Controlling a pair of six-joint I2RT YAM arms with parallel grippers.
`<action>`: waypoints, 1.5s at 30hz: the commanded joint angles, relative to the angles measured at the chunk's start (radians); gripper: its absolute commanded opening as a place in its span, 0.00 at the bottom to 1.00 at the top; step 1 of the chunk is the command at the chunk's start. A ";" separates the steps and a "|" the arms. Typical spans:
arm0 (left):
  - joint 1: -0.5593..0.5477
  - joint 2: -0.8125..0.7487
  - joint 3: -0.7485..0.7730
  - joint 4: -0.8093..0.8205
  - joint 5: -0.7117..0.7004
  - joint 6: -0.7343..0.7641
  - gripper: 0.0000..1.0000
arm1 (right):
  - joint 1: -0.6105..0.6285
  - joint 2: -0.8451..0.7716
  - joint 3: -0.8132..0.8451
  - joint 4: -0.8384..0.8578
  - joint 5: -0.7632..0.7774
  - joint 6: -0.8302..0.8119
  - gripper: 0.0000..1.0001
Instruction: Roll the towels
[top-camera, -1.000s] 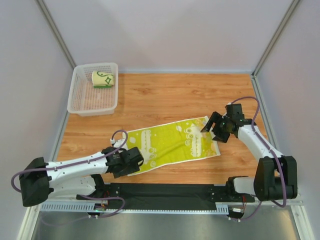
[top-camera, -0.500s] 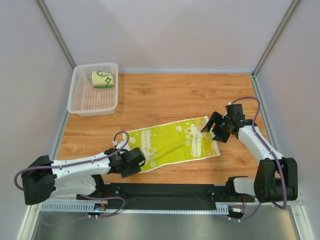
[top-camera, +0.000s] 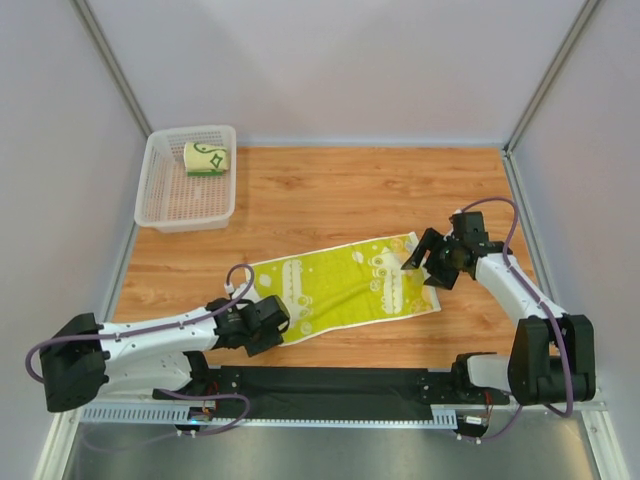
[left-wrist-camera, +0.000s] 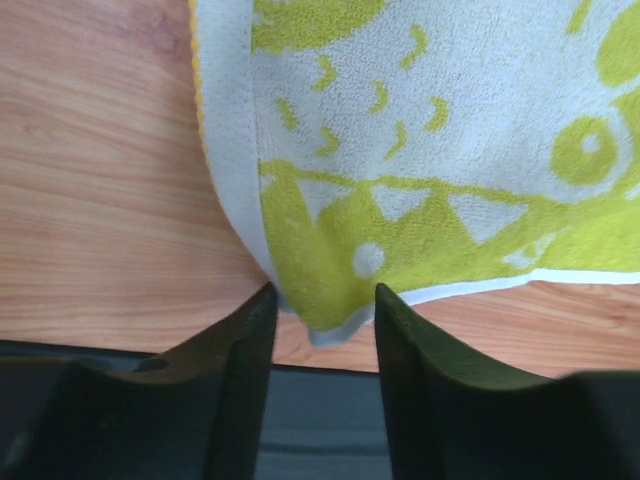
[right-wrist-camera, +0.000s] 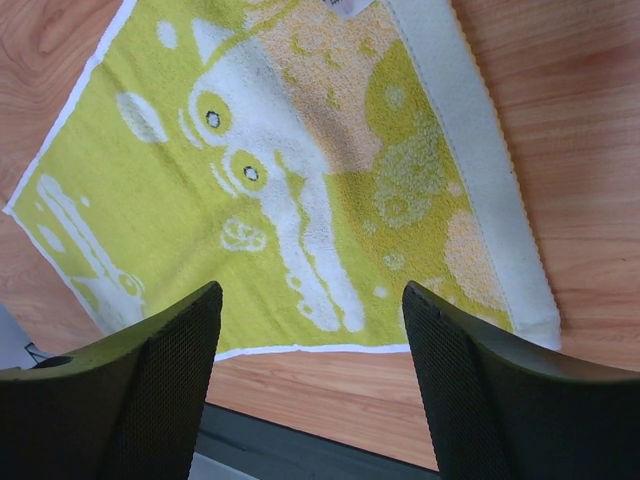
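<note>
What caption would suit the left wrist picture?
Left gripper straddling a corner of the yellow-green towel on the wooden table.

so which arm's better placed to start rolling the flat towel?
Left, probably: the left claw brackets the towel's near corner. The right claw hangs wide open over the opposite end, gripping nothing.
</note>
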 joint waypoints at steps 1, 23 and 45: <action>-0.006 -0.033 -0.034 -0.090 0.000 -0.025 0.54 | -0.003 -0.016 -0.006 0.007 -0.011 -0.016 0.74; -0.015 -0.069 -0.063 -0.252 -0.040 -0.135 0.49 | -0.003 -0.007 -0.010 0.019 -0.030 -0.019 0.71; -0.013 0.005 -0.006 -0.266 -0.124 -0.117 0.05 | -0.002 -0.015 -0.043 0.036 -0.025 -0.022 0.68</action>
